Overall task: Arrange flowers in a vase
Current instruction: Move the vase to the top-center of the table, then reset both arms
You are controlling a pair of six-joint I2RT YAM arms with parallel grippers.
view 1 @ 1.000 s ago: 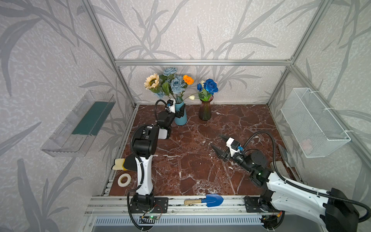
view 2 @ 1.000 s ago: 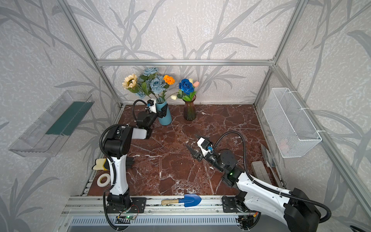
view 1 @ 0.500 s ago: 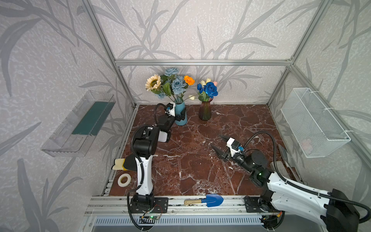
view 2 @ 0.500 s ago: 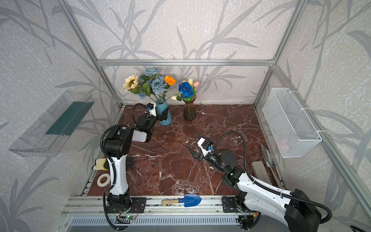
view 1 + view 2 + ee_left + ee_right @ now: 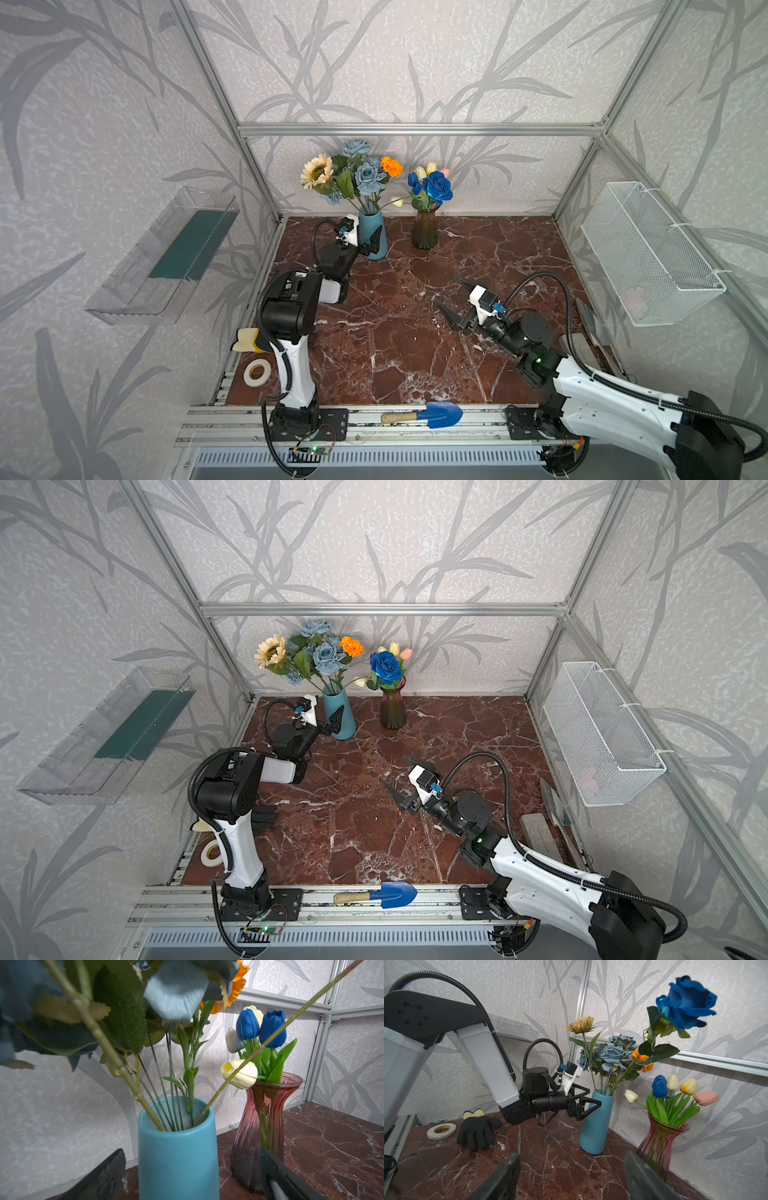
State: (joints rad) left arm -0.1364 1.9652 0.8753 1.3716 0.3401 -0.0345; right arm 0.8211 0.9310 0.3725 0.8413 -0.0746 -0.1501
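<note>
Veined marble point(image 5: 395, 332) under matte blue tapered vase point(image 5: 366, 224)

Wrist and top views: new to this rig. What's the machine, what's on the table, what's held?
Two robot arms on a marble table, each with a two-finger gripper. Wide pictures look down from overhead; close ones come from wrist cameras. At the back: a blue vase of roses, sunflower and marigold; a red glass vase of tulips. Glove and tape roll lie by the left arm, trowel on the front rail. The left gripper is open around the blue vase, the right gripper open mid-table. Nothing held.
</note>
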